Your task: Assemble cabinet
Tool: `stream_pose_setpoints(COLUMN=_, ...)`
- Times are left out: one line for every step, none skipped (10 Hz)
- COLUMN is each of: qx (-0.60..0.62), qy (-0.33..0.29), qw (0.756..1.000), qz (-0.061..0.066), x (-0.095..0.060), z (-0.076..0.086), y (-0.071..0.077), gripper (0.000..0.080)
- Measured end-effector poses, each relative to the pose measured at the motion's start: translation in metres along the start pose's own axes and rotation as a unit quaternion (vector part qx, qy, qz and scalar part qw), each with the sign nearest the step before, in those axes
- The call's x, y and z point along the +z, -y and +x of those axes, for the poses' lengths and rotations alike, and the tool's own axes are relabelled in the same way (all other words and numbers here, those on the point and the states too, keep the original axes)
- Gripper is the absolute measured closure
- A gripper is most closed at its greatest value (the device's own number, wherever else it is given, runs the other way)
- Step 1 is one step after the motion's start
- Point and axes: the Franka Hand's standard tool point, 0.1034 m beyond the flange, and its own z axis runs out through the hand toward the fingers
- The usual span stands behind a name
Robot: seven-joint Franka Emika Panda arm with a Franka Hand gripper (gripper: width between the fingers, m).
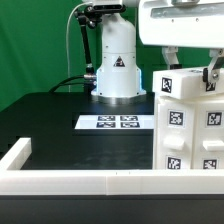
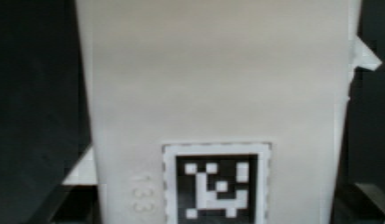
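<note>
**A black desk, sparsely laid**

We see a black desk [image 1: 50, 125]. The marker board [image 1: 118, 122] lies flat near its middle, just in front of the arm's white base [image 1: 117, 72]. A long white rail [image 1: 80, 182] runs along the near edge, turning back at the exterior view's left. The cabinet [image 1: 190, 125] rises at the right, its foot hidden by the rail.

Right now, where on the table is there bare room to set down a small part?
Bare black tabletop lies between the marker board and the white rail, and on the exterior view's left of the board. The exterior view's right is crowded: the cabinet body stands there with the claw at its top.
</note>
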Motion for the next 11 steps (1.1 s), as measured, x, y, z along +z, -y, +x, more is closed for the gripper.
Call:
stream_pose_setpoints(qx=0.048, qy=0.001, qw=0.999, qz=0.000, x=0.0004, z=-0.0018, y=0.0007, gripper=0.0238)
stream_pose_setpoints(qx=0.085, qy=0.000, qw=0.996, qz=0.000, x=0.0001, z=-0.0024, y=0.0012, gripper=0.0238)
stream_pose_setpoints(qx=0.118, qy=0.000, qw=0.993, qz=0.001, x=0.0000, z=-0.0027, y=0.0015, gripper=0.0238)
stream_pose_setpoints(qx=0.163, qy=0.000, qw=0.987, qz=0.001, x=-0.0002, z=-0.0030, y=0.0019, gripper=0.0238)
stream_pose_setpoints(qx=0.187, qy=0.000, qw=0.982, qz=0.001, x=-0.0003, z=-0.0028, y=0.0021, gripper=0.0238)
stream_pose_setpoints(qx=0.231, qy=-0.001, qw=0.973, qz=0.002, x=-0.0005, z=-0.0031, y=0.0025, gripper=0.0238)
stream_pose_setpoints(qx=0.266, qy=-0.003, qw=0.964, qz=0.003, x=-0.0008, z=-0.0037, y=0.0035, gripper=0.0238)
stream_pose_setpoints(qx=0.294, qy=-0.003, qw=0.956, qz=0.004, x=-0.0010, z=-0.0038, y=0.0039, gripper=0.0238)
stream_pose_setpoints(qx=0.308, qy=-0.001, qw=0.951, qz=0.004, x=-0.0005, z=-0.0028, y=0.0034, gripper=0.0238)
stream_pose_setpoints(qx=0.336, qy=0.005, qw=0.942, qz=0.006, x=-0.0002, z=-0.0017, y=0.0037, gripper=0.0238)
stream_pose_setpoints(qx=0.357, qy=0.008, qw=0.934, qz=0.008, x=-0.0007, z=-0.0023, y=0.0051, gripper=0.0238)
